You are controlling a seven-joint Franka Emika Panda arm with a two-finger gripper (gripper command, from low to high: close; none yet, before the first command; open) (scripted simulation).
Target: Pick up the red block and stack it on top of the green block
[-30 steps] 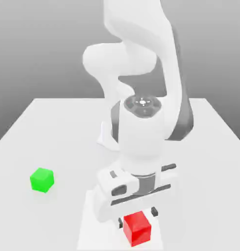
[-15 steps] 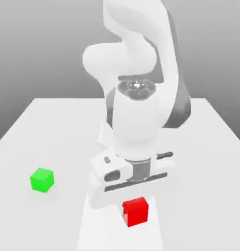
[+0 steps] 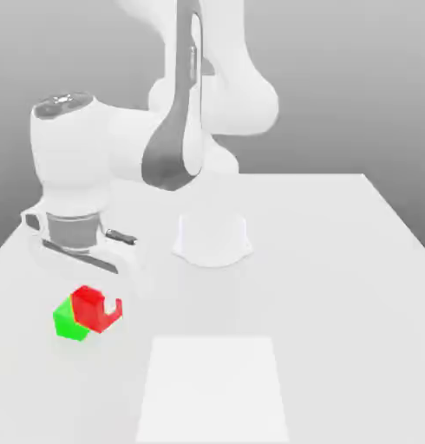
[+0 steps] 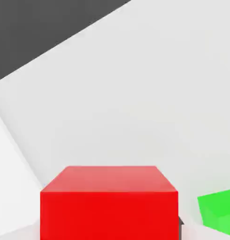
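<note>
The white end effector (image 3: 98,305) pinches the shiny red cube (image 3: 88,309); next (I think), line it up above the shiny green cube (image 3: 69,322).

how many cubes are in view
2: the red block in the gripper, overlapping the green one in the exterior view; the green block toward that view's left. Others could be hidden behind the arm.
</note>
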